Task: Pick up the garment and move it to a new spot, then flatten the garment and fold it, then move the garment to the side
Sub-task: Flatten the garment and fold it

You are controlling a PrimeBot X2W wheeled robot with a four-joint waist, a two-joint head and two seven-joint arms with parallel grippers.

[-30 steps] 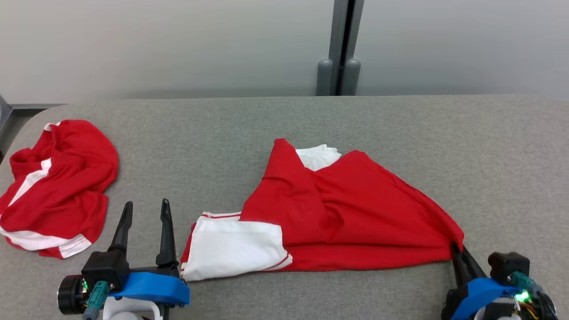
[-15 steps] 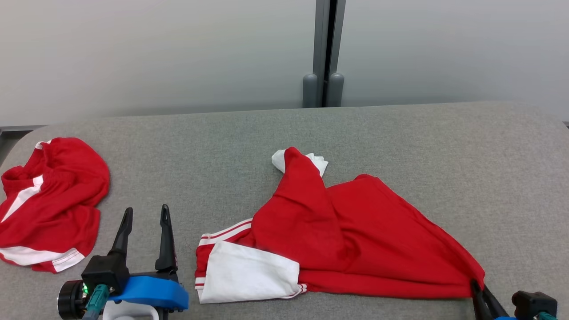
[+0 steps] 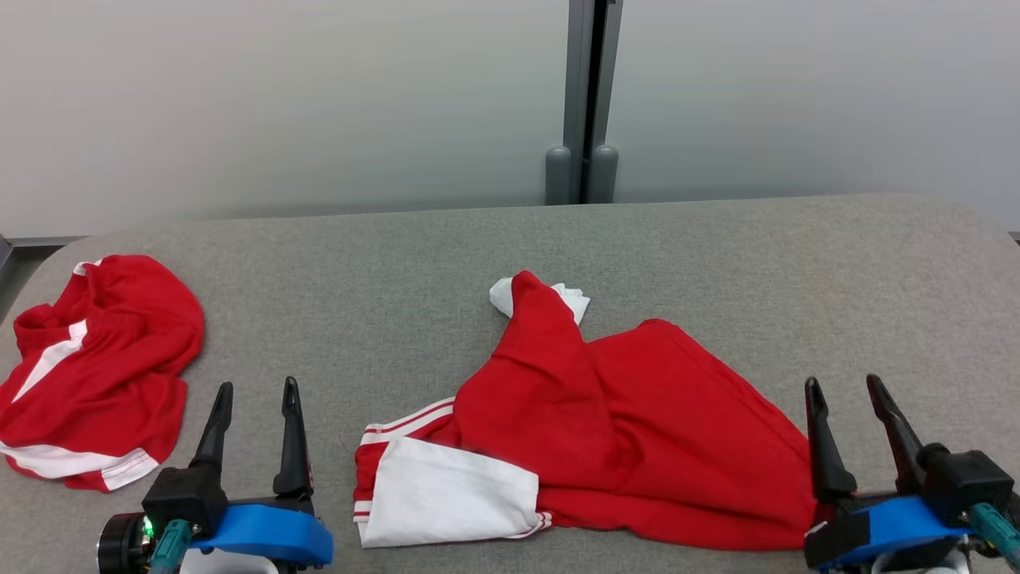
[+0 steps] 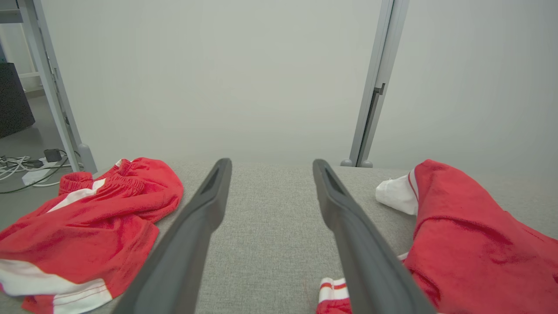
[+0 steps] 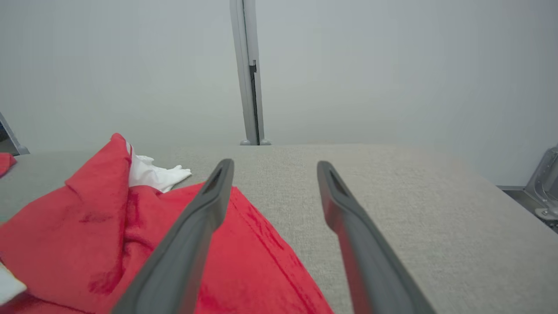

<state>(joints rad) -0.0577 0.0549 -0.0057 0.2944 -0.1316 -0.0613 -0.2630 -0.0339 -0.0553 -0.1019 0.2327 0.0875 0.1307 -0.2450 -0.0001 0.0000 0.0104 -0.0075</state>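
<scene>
The garment (image 3: 629,430) is a red shirt with white sleeves, lying crumpled in the middle of the grey padded table (image 3: 494,247). One white sleeve is spread at its front left and another white bit peeks out at its back. The shirt also appears at the right of the left wrist view (image 4: 471,244) and at the left of the right wrist view (image 5: 87,235). My right gripper (image 3: 845,387) stands open at the shirt's right corner, holding nothing. My left gripper (image 3: 256,389) stands open over bare table, left of the white sleeve.
A second red garment with white stripes (image 3: 96,367) lies bunched at the table's left end. A grey partition with a vertical post (image 3: 586,96) rises behind the table. Cables (image 4: 22,168) lie on the floor beyond the left end.
My right gripper has opened and let go of the shirt's right corner, which now lies on the table. The shirt had been dragged toward the front. The head camera shifted.
</scene>
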